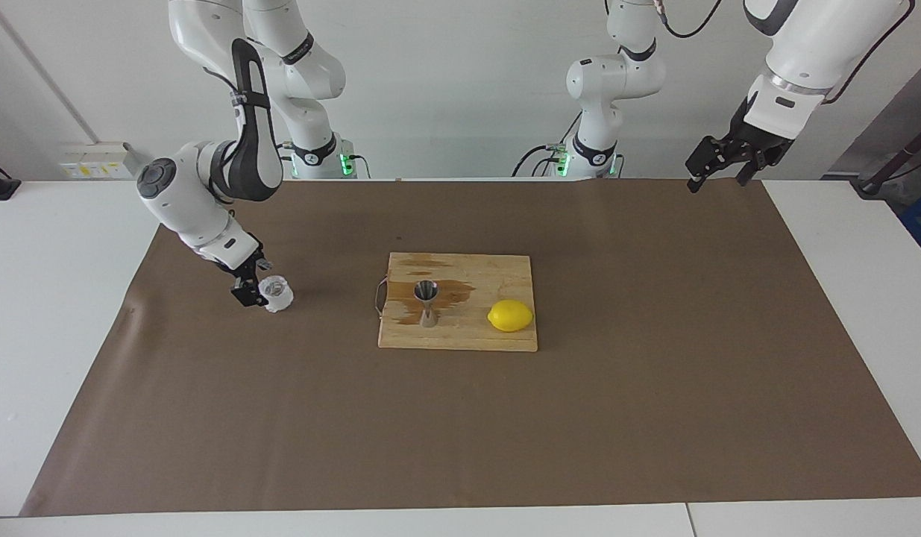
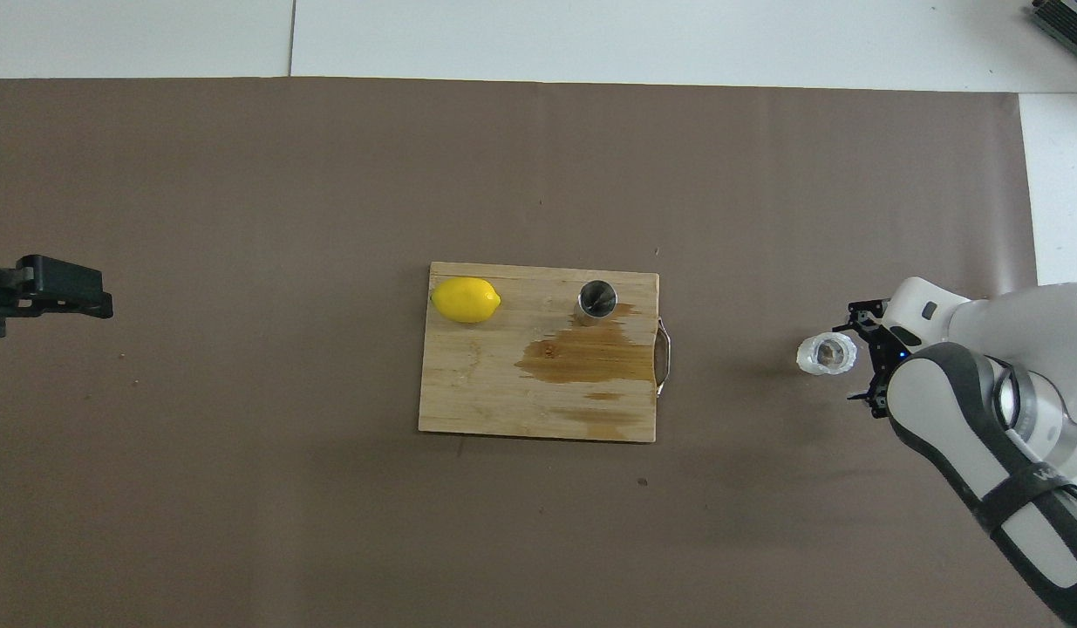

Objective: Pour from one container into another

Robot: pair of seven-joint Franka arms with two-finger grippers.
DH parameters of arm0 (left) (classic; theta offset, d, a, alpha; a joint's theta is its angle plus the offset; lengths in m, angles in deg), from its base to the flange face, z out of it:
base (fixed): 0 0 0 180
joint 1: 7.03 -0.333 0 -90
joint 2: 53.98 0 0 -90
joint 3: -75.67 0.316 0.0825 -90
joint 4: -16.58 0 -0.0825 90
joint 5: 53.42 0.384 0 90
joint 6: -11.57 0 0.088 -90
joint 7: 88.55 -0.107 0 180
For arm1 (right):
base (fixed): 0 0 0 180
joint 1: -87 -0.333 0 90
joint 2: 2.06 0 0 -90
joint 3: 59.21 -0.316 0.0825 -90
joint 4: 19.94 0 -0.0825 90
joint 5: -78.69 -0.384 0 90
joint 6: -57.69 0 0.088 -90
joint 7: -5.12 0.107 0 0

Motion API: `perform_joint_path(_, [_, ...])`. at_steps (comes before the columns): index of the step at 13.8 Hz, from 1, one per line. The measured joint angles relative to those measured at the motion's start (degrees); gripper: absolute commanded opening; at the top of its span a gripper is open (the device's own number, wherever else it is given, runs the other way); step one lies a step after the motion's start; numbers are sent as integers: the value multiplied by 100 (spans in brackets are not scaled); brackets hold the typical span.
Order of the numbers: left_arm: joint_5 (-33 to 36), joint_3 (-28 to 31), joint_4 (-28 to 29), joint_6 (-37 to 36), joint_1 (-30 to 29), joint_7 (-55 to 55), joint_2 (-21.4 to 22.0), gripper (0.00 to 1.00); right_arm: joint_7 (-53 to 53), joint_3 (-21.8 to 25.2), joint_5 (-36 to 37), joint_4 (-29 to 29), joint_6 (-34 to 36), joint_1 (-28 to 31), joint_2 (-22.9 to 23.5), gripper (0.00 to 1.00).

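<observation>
The small white crinkled cup [image 1: 276, 293] stands on the brown mat toward the right arm's end of the table; it also shows in the overhead view [image 2: 826, 354], with something brownish inside. My right gripper [image 1: 255, 282] is low beside it and open, its fingertips level with the cup's edge [image 2: 862, 358], and most of the cup lies outside the jaws. The steel hourglass jigger [image 1: 427, 302] stands upright on the wooden cutting board [image 1: 497, 339], as the overhead view [image 2: 596, 301] also shows. My left gripper [image 1: 719, 171] waits open, raised over the left arm's end of the mat [image 2: 45, 288].
A yellow lemon [image 1: 510, 315] [image 2: 466, 299] lies on the board [image 2: 468, 392] beside the jigger, toward the left arm's end. A dark wet stain [image 2: 582, 358] spreads on the board near the jigger. A metal handle [image 2: 664, 353] sits on the board's edge facing the cup.
</observation>
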Motion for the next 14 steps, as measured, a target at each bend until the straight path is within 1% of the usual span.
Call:
perform_joint_path(2, [2,1,46,91,0,14,-1,100,-2,-3,-64,-53,-78,-3,39,100])
perform_joint_path(4, [3,1,178,388,0,14,-1,100,-158,-9,-327,-91,-181,-6,142,100])
perform_joint_path(6, [3,1,245,437,0,14,-1,100,-243,-10,-430,-105,-251,-6,227,100])
perform_joint_path(7, [3,1,251,437,0,14,-1,100,-243,-10,-436,-105,-265,-6,248,95])
perform_joint_path(9, [3,1,250,437,0,14,5,100,-243,-10,-458,-105,-269,-6,253,60])
perform_joint_path(10, [3,1,251,437,0,14,10,100,-243,-10,-510,-104,-270,-7,253,40])
perform_joint_path(11, [3,1,250,437,0,14,14,100,-243,-11,-576,-104,-273,-7,253,28])
perform_joint_path(12, [3,1,250,437,0,14,17,100,-243,-11,-634,-104,-273,-8,253,26])
perform_joint_path(14, [3,1,250,437,0,14,20,100,-243,-14,-711,-102,-274,-9,251,26])
